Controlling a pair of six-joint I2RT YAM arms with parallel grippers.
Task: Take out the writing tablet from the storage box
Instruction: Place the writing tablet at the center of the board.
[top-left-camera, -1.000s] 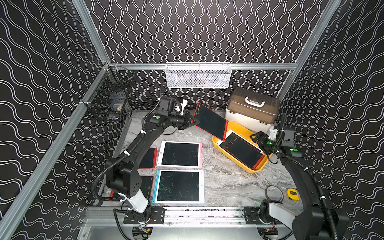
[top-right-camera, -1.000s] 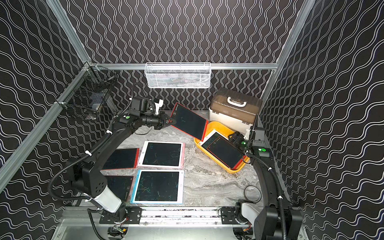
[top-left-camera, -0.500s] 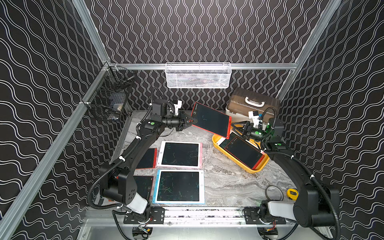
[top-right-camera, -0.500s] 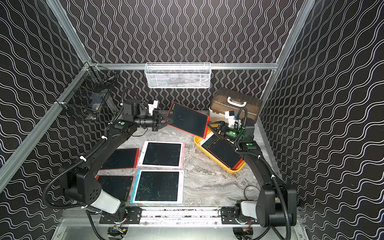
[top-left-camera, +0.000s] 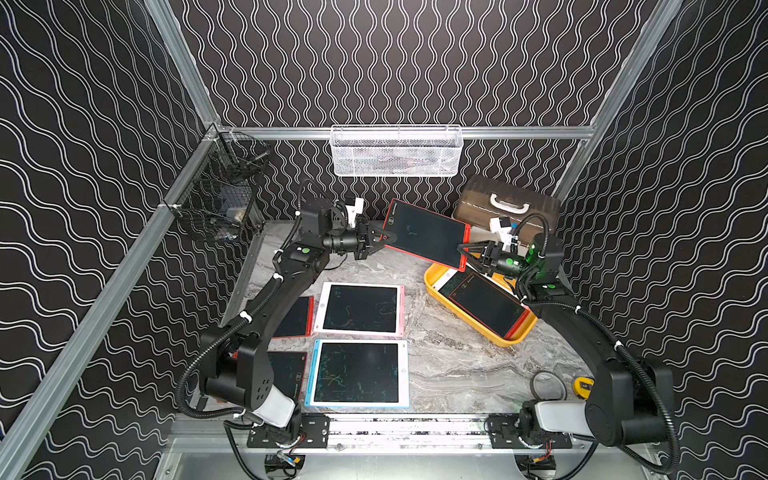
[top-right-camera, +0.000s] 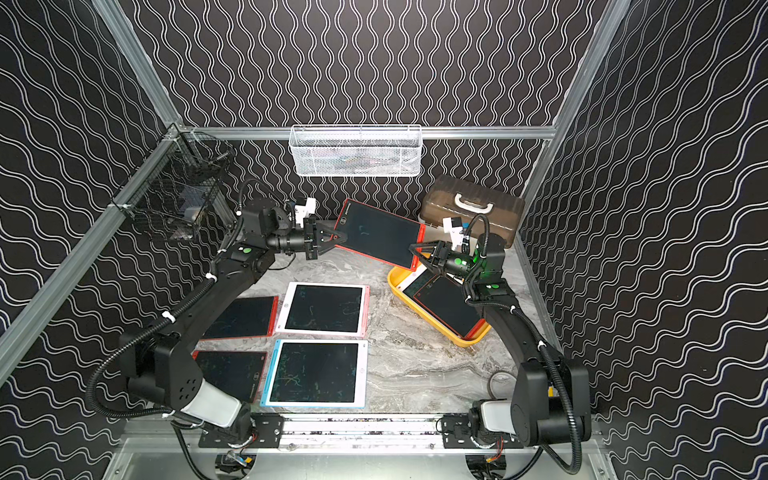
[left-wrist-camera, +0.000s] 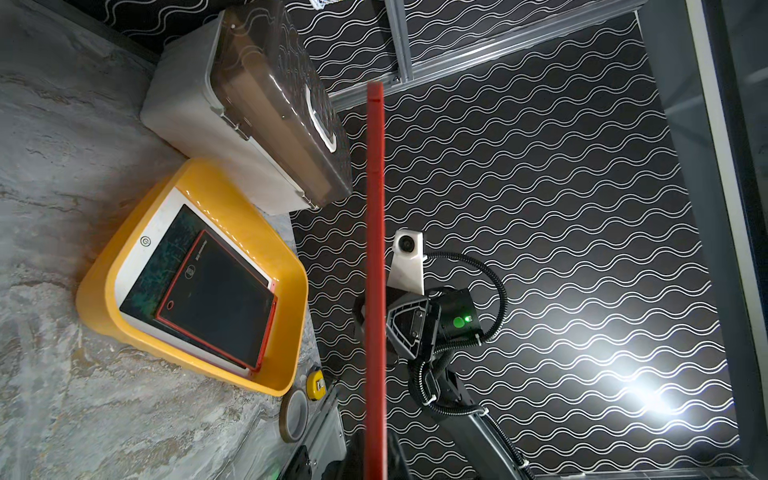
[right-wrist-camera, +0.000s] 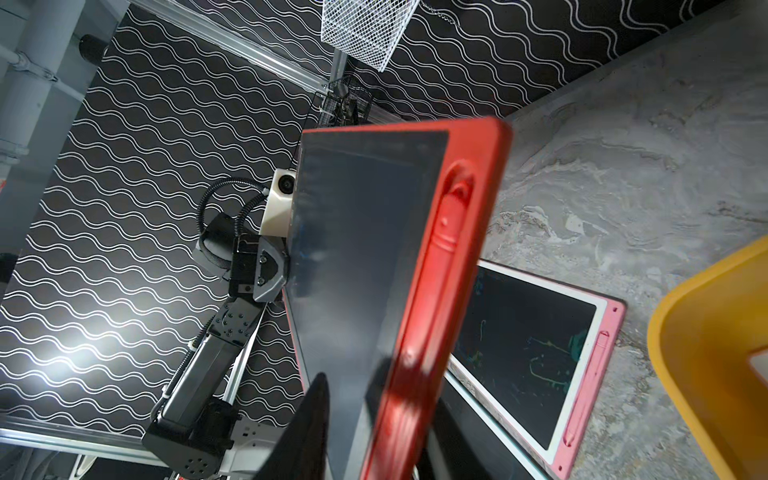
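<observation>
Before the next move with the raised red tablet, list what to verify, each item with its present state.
1. Grip: left fingers clamp the red tablet by a short edge: ok.
2. Clearance: red tablet in the air, out of the storage box: ok.
3. Reach: right fingers straddle its opposite edge: ok.
4. Second grip: right fingers closed firmly on it: not yet.
5. Box emptied: not ok; a red-framed tablet lies on a white tablet inside.
6. Landing spot: bare table in front of the storage box: ok.
</observation>
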